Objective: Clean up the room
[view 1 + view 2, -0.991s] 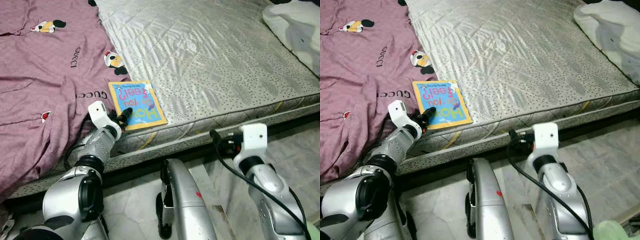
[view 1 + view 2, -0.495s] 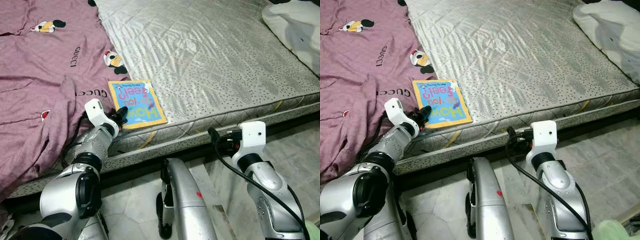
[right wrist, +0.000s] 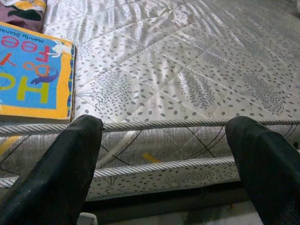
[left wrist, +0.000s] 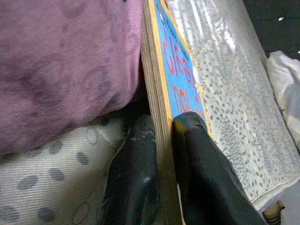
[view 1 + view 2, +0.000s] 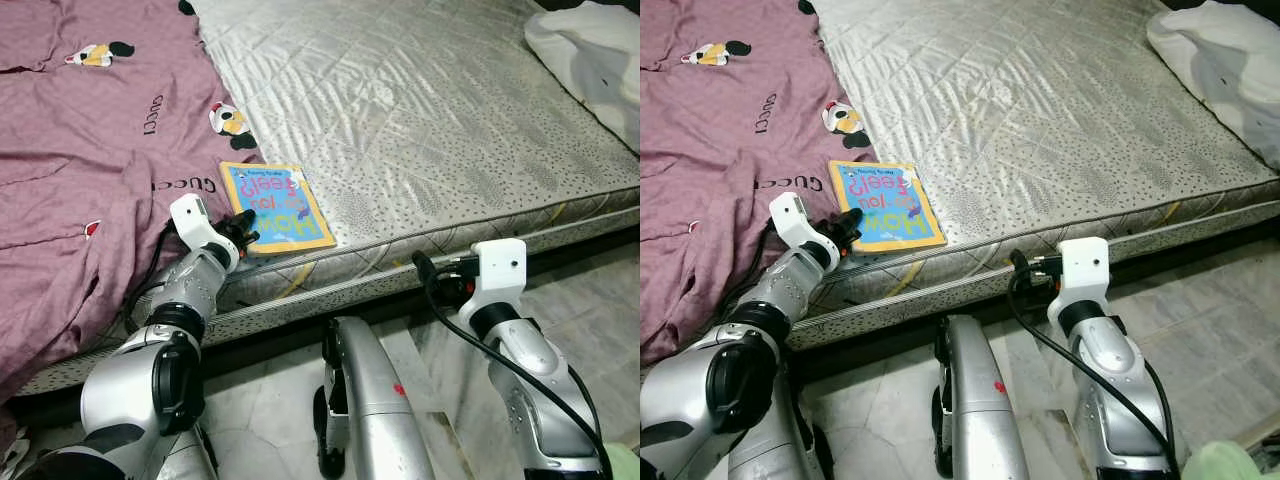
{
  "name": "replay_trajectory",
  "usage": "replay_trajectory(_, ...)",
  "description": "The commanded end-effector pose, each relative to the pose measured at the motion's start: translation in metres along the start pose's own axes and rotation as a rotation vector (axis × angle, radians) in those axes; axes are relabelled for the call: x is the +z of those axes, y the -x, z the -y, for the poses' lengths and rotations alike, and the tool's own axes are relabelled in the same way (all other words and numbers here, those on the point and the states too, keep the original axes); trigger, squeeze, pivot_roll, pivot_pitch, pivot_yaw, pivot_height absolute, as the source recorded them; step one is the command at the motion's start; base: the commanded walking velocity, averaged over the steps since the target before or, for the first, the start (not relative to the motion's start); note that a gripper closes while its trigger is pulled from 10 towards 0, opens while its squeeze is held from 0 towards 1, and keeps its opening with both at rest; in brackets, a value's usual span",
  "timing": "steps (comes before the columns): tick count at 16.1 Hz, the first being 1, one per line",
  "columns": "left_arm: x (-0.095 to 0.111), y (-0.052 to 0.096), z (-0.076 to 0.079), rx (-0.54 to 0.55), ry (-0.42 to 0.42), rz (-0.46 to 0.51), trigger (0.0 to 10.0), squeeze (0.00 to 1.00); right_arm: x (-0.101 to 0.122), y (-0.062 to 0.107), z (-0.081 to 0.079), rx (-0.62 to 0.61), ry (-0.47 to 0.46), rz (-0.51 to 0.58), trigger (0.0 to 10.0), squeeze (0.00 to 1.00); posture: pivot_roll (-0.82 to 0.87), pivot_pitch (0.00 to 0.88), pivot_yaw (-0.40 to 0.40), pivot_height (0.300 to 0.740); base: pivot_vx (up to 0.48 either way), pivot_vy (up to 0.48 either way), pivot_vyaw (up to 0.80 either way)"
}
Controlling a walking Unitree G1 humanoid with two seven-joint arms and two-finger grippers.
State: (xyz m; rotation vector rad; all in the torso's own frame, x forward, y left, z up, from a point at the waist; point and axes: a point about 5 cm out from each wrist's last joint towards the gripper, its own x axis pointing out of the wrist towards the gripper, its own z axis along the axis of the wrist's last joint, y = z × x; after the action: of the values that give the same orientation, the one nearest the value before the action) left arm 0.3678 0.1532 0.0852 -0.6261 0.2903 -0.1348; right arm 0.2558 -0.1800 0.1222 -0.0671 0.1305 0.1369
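The left end effector [image 5: 243, 226] was at the near edge of the bed [image 5: 430, 110], and its two black fingers [image 4: 192, 154] were clamped on the book [image 5: 275, 206], one on the blue cover, the other under the page edge. The left wrist view showed it plainly: a thick board book pinched at its near corner, pages between the pads. The book itself lay flat near the front edge of the mattress, at about seven o'clock on the bare quilted surface, its far left corner touching the purple blanket [image 5: 90, 160], which was rumpled over the nine o'clock side.

The right end effector [image 3: 164, 140] was spread wide, fingers well apart and holding nothing, hanging just in front of the mattress edge, at about four o'clock from the book.

As for progress, this looked like an early stretch of the clean-up. The book was gripped but not lifted; it rested on the mattress, so its removal was only begun. The blanket lay bunched and unfolded, and a white pillow [image 5: 590, 55] sat up at the two o'clock corner of the bed. By my reckoning the grasp was done, while carrying the book to wherever it belongs and straightening the bedding were all left to do.
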Motion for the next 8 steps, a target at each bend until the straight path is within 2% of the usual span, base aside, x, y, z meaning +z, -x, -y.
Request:
replay_trajectory(1,0.0,-0.002,0.005,-0.017,-0.046,-0.002,0.0,0.0,-0.003,0.0,0.004,-0.024,0.007,-0.009,10.0,0.0,-0.21,0.115,-0.117,0.503,0.0,0.0,0.0)
replay_trajectory(2,0.002,-0.003,0.01,-0.044,-0.069,0.009,0.0,0.0,-0.004,-0.002,0.003,-0.024,0.005,-0.008,10.0,0.0,-0.2,0.111,-0.112,0.503,0.0,0.0,0.0)
replay_trajectory(4,0.01,-0.008,0.03,-0.138,-0.165,0.063,0.0,0.0,-0.005,-0.007,-0.002,-0.025,-0.01,0.001,10.0,0.0,-0.18,0.101,-0.099,0.503,0.0,0.0,0.0)
replay_trajectory(5,0.013,-0.009,0.034,-0.148,-0.185,0.081,0.0,0.0,-0.005,-0.008,-0.003,-0.025,-0.015,0.004,10.0,0.0,-0.17,0.095,-0.094,0.503,0.0,0.0,0.0)
replay_trajectory(6,0.038,-0.011,0.048,-0.183,-0.249,0.193,0.0,0.0,-0.004,-0.012,-0.008,-0.026,-0.033,0.018,10.0,0.0,-0.15,0.086,-0.08,0.503,0.0,0.0,0.0)
replay_trajectory(7,0.045,-0.011,0.051,-0.191,-0.265,0.222,0.0,0.0,-0.005,-0.013,-0.009,-0.027,-0.038,0.021,10.0,0.0,-0.14,0.081,-0.074,0.503,0.0,0.0,0.0)
replay_trajectory(8,0.076,-0.009,0.059,-0.213,-0.378,0.328,0.0,0.0,-0.007,-0.017,-0.013,-0.03,-0.062,0.031,10.0,0.0,-0.11,0.068,-0.049,0.503,0.0,0.0,0.0)
